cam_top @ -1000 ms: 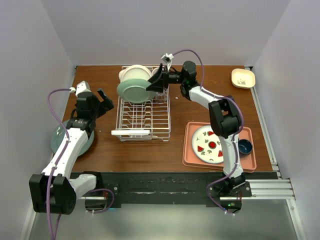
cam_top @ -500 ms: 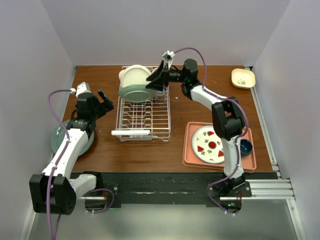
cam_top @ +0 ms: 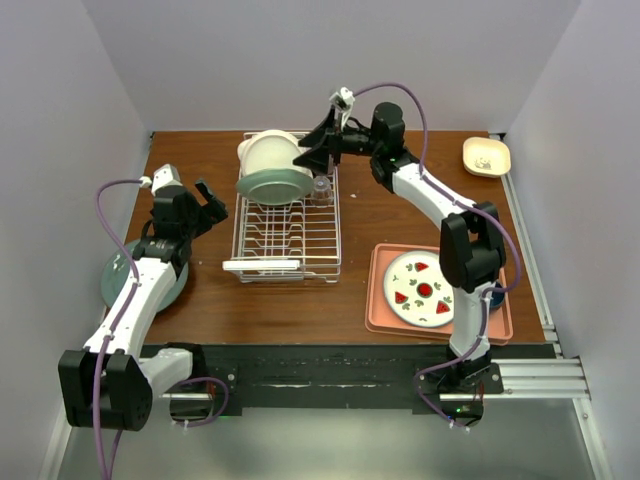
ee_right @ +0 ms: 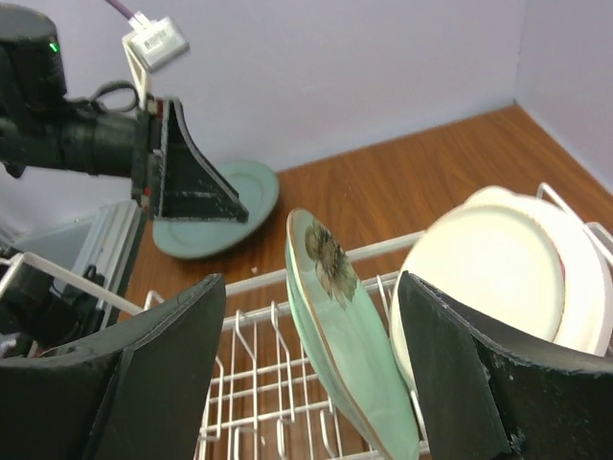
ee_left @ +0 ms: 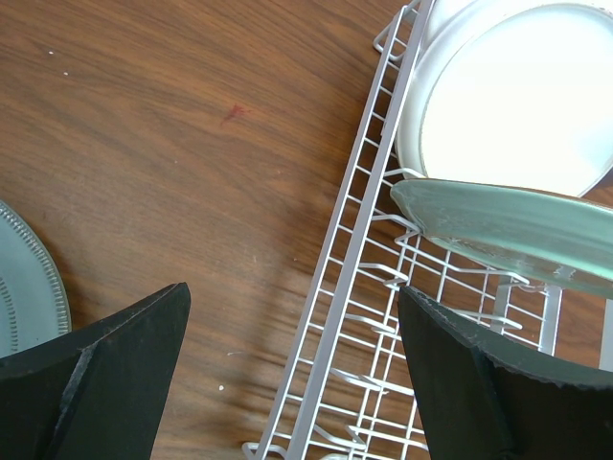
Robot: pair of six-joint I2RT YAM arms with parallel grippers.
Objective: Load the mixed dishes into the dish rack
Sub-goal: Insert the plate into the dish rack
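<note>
- A flat green plate (cam_top: 112, 272) at the worktop's left edge lies partly under the left arm. A dark blue bowl (cam_top: 491, 294) on the pink tray (cam_top: 385, 320) is partly covered by the right arm.
- A small glass (cam_top: 321, 188) at the rack's far right corner is hard to make out.
- A small cream dish (cam_top: 486, 156) sits at the far right corner of the worktop. A plate with red marks (cam_top: 415, 290) lies on the tray, near the front right.
- The dish rack (cam_top: 287, 240) stands mid-worktop towards the far edge. It holds a white bowl (ee_right: 498, 278) at its far end and a tilted green plate (ee_right: 345, 326) just beside it in the prongs.
- The right gripper (cam_top: 318, 150) hovers over the rack. Its jaws are spread near the tilted plate and do not touch it.
- The left gripper (ee_left: 292, 316) is spread wide and holds nothing, left of the rack.
</note>
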